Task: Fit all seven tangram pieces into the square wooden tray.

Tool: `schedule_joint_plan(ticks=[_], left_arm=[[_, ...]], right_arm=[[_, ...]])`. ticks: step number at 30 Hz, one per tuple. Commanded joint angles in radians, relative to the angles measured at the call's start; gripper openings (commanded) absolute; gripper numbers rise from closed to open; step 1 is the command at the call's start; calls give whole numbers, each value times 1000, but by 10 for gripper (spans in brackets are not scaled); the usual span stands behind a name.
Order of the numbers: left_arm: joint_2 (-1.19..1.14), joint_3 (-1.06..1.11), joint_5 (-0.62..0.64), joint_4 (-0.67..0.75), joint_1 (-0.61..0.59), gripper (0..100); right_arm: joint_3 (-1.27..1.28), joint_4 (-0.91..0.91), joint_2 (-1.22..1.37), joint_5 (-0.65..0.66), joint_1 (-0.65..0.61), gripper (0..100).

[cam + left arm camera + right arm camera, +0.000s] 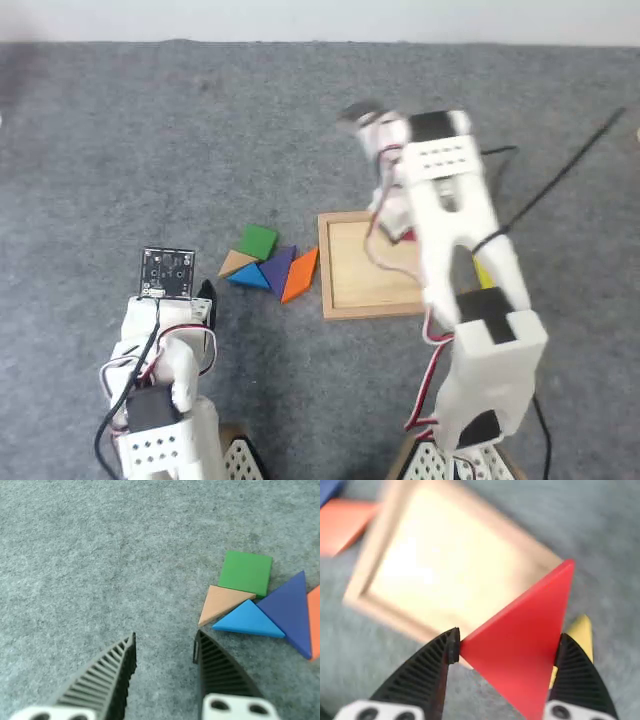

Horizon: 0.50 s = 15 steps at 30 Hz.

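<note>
No piece is seen seated in the square wooden tray (326, 270), so fitting is judged barely begun. The red triangle (525, 660) is clamped, above the tray's rim, in the right gripper (509, 645), one corner projecting ahead of the fingertips and the long axis judged roughly along the claw. The left gripper (165, 642) hangs open and empty near the green square (245, 572), tan triangle (222, 602), blue triangle (247, 622), purple triangle (290, 612) and orange piece (300, 273), all lying beside the tray. A yellow piece (580, 632) lies at the tray's other side.
</note>
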<state>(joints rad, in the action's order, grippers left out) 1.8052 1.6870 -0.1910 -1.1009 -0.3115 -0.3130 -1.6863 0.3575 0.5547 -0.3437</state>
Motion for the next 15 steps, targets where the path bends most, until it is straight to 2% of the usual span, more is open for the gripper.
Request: schedule_joint_plan(ticks=[1, 9, 13, 15], left_arm=[[11, -4, -9, 14, 0, 182], [11, -4, -9, 14, 0, 182], [11, -4, -9, 14, 0, 182], [11, -4, -9, 14, 0, 182]], right_arm=[[-35, -44, -70, 218, -71, 226], [40, -5, -62, 502, -117, 226], [170, 104, -62, 615, -117, 226], [222, 177, -62, 628, -117, 226]])
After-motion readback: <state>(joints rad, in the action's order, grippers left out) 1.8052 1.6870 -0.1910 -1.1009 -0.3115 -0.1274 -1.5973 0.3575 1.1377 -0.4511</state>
